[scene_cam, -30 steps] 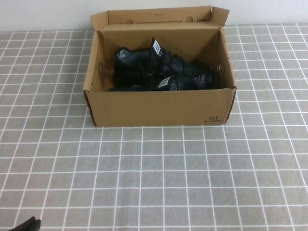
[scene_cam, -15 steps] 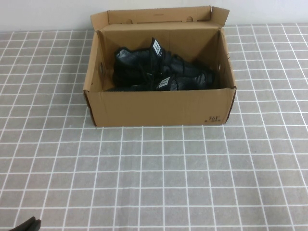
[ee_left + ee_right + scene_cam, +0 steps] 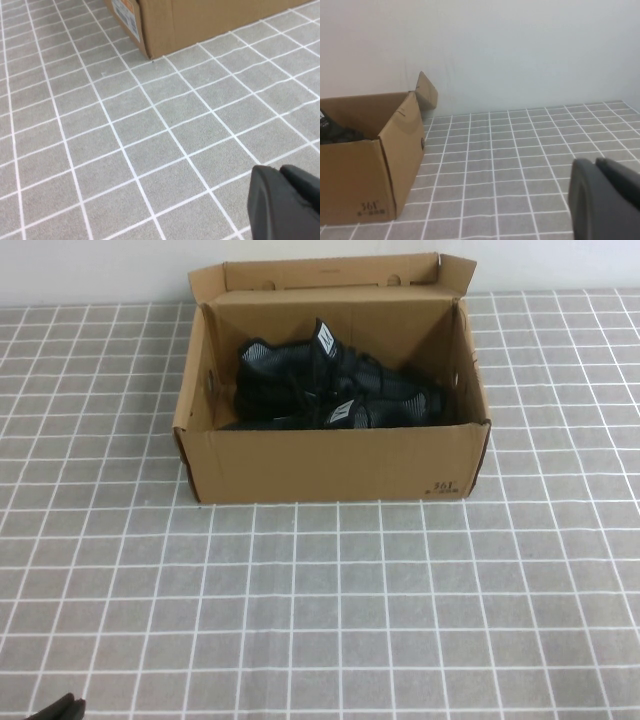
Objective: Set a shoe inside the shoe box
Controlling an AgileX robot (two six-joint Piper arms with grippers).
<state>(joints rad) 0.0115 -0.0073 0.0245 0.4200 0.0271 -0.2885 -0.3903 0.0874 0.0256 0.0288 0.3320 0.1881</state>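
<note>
Tablecloth (image 3: 330,610), grey with a white grid, is filling the whole near stretch of the table. At its nearest edge, in the left corner of the high view, a dark tip of the left gripper (image 3: 58,708) is just poking in, sitting low and well apart from everything else. In the left wrist view the left gripper (image 3: 285,202) is showing as two dark fingers lying pressed together, with nothing between them, hovering over bare cloth with only the box corner in sight beyond. The right gripper (image 3: 605,200) is not showing in the high view at all; its own wrist view is looking across the cloth from the right side of the box, and its dark fingers are likewise lying closed on each other and holding nothing, well clear of the cardboard.

Farther back, the shoe box (image 3: 330,465) is standing on the cloth with its lid flap (image 3: 330,272) folded up against the pale wall (image 3: 90,270) behind. Small black print is sitting on the front wall near its right corner.

Inside the box the shoe (image 3: 345,415) is lying along the near wall, its white tongue label facing up. Just behind it, touching it, the twin sneaker (image 3: 300,365) is resting toward the back wall with its own label (image 3: 325,340) standing upright.
</note>
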